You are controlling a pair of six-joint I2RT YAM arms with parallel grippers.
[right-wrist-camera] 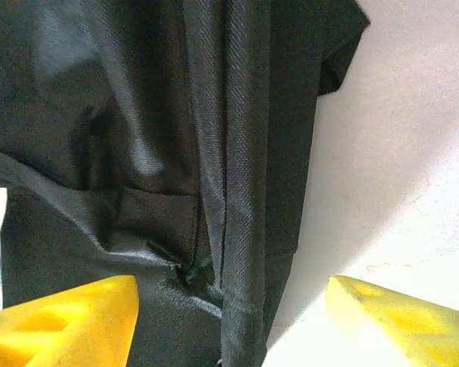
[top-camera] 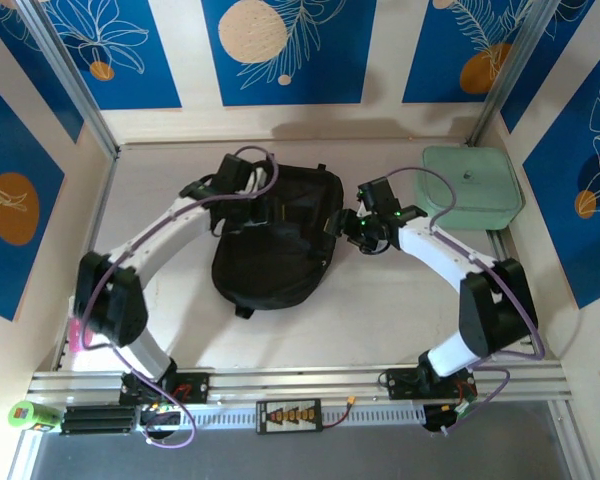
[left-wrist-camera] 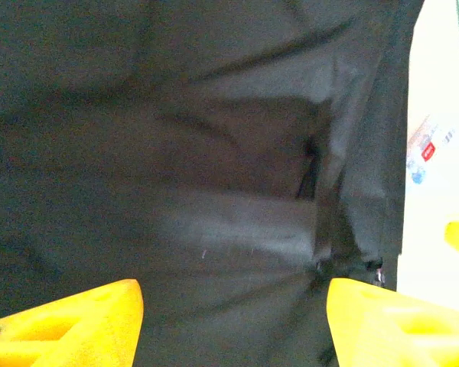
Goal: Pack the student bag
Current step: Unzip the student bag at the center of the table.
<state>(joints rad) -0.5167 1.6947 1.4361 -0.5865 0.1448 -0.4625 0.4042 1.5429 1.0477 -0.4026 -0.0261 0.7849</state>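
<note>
The student bag (top-camera: 275,240), a large black fabric backpack, lies flat in the middle of the table. My left gripper (top-camera: 248,205) hovers over its upper left part. In the left wrist view its yellow fingers (left-wrist-camera: 69,325) stand wide apart, so the left gripper (left-wrist-camera: 233,325) is open above creased black cloth (left-wrist-camera: 214,191), holding nothing. My right gripper (top-camera: 346,226) is at the bag's right edge. In the right wrist view the right gripper (right-wrist-camera: 231,321) is open too, with the bag's seamed edge (right-wrist-camera: 245,191) between the spread fingers (right-wrist-camera: 61,325), part over bare table.
A pale mint-green zip case (top-camera: 470,185) lies at the back right corner. A small printed item (left-wrist-camera: 427,149) lies on the table beside the bag. Patterned walls close in three sides, and an aluminium rail (top-camera: 300,385) runs along the near edge.
</note>
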